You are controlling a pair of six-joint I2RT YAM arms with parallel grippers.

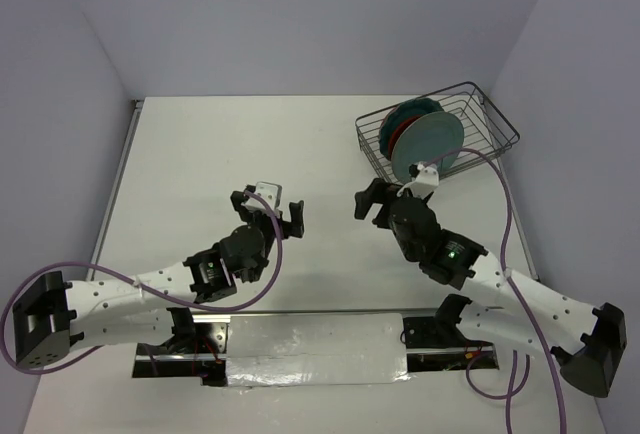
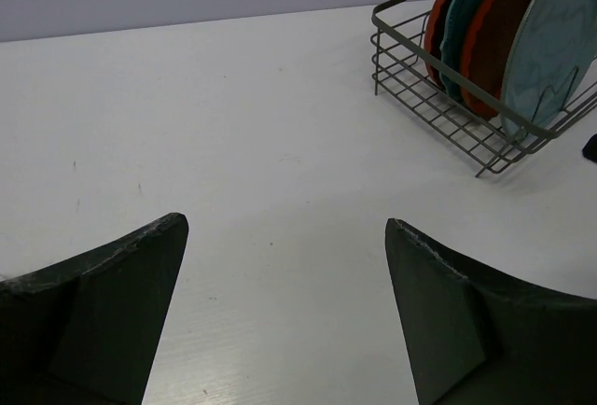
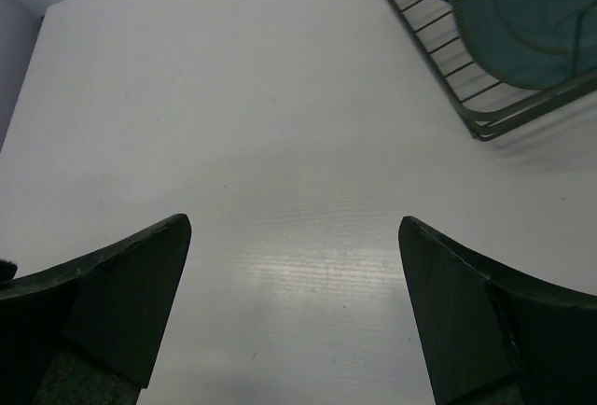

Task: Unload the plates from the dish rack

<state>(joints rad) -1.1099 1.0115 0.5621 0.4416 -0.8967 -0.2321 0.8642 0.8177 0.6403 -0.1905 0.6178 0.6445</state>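
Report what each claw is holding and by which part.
Nothing is held. The left claw and the right claw are both open above the table; the plates stand in the dish rack, untouched.

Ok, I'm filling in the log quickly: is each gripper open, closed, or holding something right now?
Left gripper: jaws open, holding nothing.
Right gripper: jaws open, holding nothing.
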